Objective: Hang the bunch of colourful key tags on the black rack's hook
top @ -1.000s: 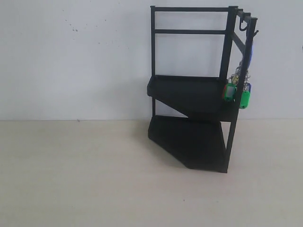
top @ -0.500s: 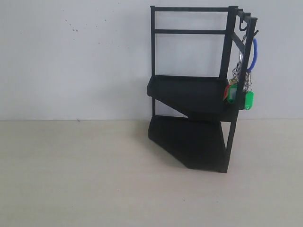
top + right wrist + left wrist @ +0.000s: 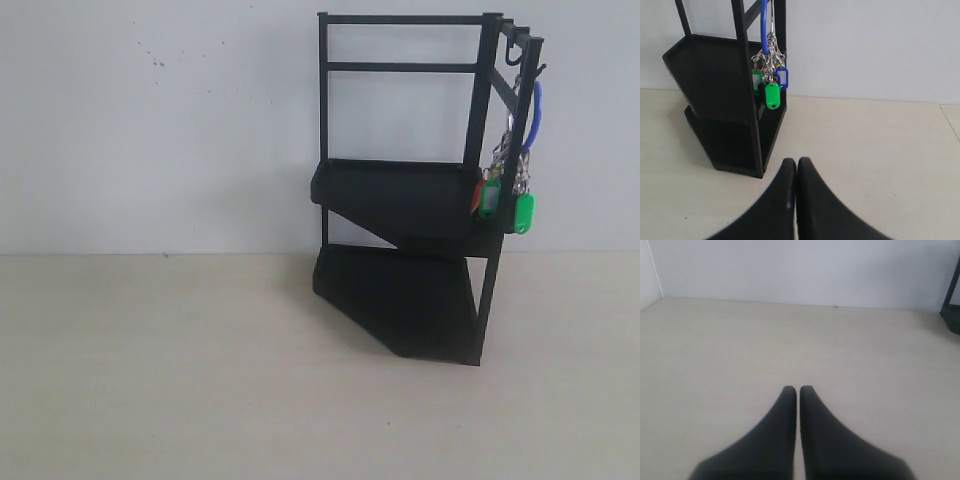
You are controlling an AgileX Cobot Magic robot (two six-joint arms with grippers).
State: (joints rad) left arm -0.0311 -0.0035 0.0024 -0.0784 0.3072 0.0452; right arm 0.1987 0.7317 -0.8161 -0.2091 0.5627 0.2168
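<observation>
Upper right of the frame, the colourful key tag bunch (image 3: pixel 522 205) hangs freely from the hook (image 3: pixel 541 68) of the black rack (image 3: pixel 400 195), needing no support. The left gripper (image 3: pixel 797 389) and right gripper (image 3: pixel 797 160) are pinched closed and empty, so the job looks done.

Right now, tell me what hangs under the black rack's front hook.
The colourful key tag bunch hangs there by its blue loop, green tag lowest. The black rack's post covers some tags.

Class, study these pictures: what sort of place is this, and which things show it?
Probably a robot test bench: a pale tabletop against a plain white wall, one black rack with the colourful key tag bunch on its hook, and the shut left gripper and right gripper.
</observation>
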